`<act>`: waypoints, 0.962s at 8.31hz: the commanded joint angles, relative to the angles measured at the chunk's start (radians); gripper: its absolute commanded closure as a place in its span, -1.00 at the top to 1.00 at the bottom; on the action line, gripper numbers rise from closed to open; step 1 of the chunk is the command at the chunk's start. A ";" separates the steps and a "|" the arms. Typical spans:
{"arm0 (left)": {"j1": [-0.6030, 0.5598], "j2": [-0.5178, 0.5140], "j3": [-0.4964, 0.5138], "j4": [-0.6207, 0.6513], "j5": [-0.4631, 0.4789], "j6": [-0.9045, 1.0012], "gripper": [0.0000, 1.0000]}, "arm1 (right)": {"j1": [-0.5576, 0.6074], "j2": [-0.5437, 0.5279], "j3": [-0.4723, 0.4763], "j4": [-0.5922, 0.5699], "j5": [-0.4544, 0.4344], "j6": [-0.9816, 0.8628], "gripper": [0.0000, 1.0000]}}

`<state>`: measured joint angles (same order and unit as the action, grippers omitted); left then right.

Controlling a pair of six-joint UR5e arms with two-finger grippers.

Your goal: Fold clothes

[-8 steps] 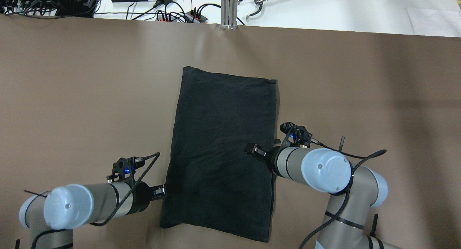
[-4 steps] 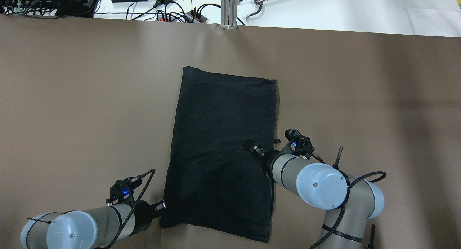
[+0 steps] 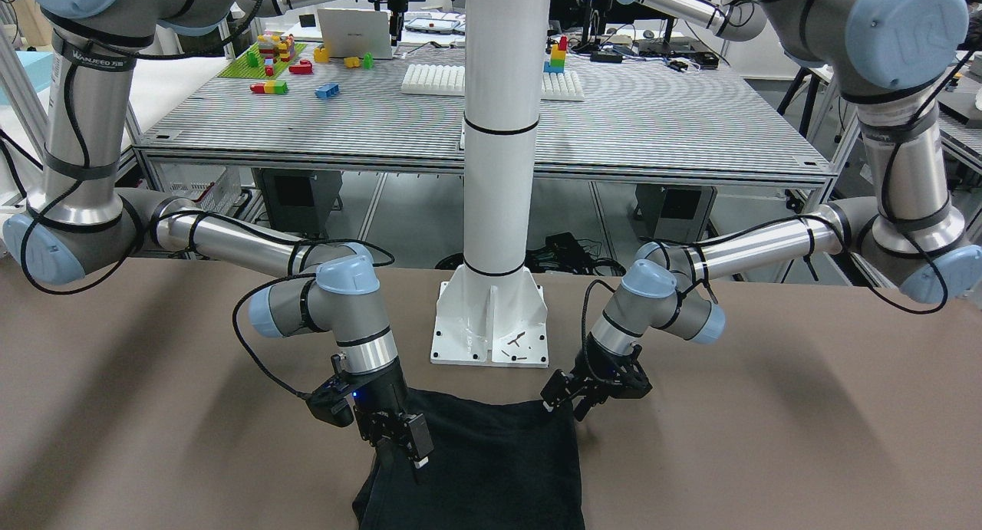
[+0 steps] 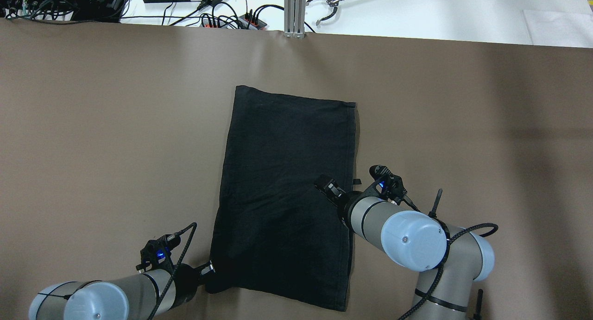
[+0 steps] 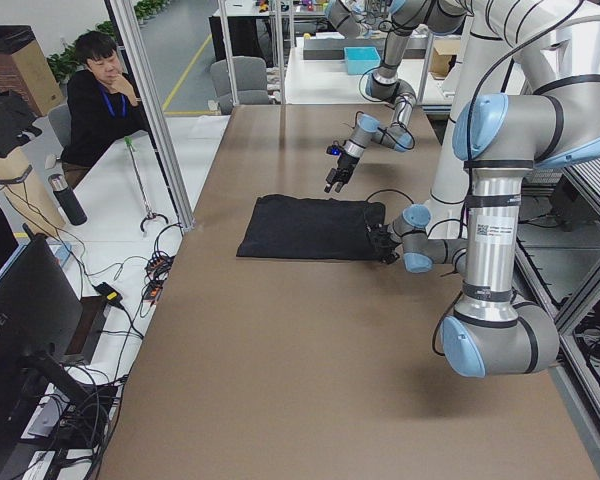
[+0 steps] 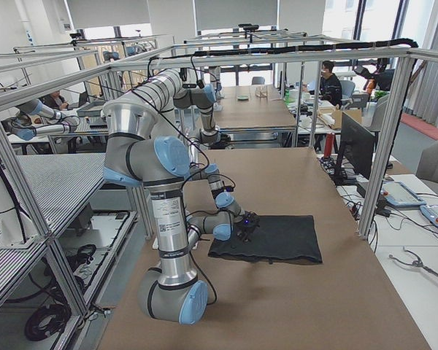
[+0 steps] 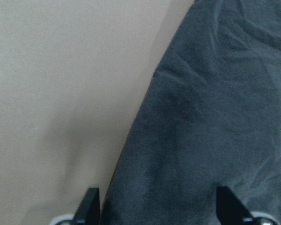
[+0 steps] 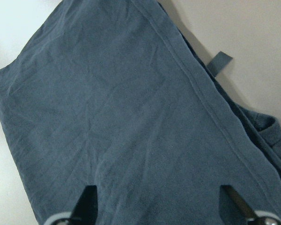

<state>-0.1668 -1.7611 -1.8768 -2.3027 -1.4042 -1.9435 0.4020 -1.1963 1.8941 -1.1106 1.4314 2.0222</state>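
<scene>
The clothes [image 4: 285,195] are one black garment lying flat as a folded rectangle in the middle of the brown table [image 4: 116,125]; they also show in the front view [image 3: 491,469]. A small loop [image 8: 221,62] sticks out at its right edge. My left gripper [image 4: 209,267] sits low at the garment's near-left corner. In the left wrist view its open fingertips [image 7: 89,206] straddle the fabric's edge. My right gripper [image 4: 325,186] hovers open over the garment's right side, just inside the hemmed edge [image 8: 210,112]. Neither holds anything.
The robot's white pedestal [image 3: 491,323] stands just behind the garment's near edge. Cables and power strips [image 4: 222,14] and an aluminium post [image 4: 295,9] line the far edge. A person [image 5: 100,95] sits beyond the table's far side.
My left gripper has drawn back along the garment's left edge to its near-left corner. The right arm's elbow has pulled back and the right gripper has turned slightly, staying over the right side.
</scene>
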 commanded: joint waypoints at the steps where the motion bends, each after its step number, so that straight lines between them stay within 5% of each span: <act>1: 0.023 0.000 0.002 0.000 0.039 -0.003 -0.02 | 0.000 0.000 0.002 0.000 -0.003 0.001 0.84; 4: 0.046 0.000 0.004 0.003 0.044 0.001 -0.91 | -0.053 0.001 0.002 -0.011 -0.049 0.062 0.83; 8: 0.050 -0.001 0.005 0.005 0.051 0.014 -1.00 | -0.168 0.000 0.019 -0.125 -0.086 0.179 0.79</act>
<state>-0.1180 -1.7621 -1.8723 -2.2994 -1.3611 -1.9328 0.2869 -1.1942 1.9054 -1.1598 1.3520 2.1328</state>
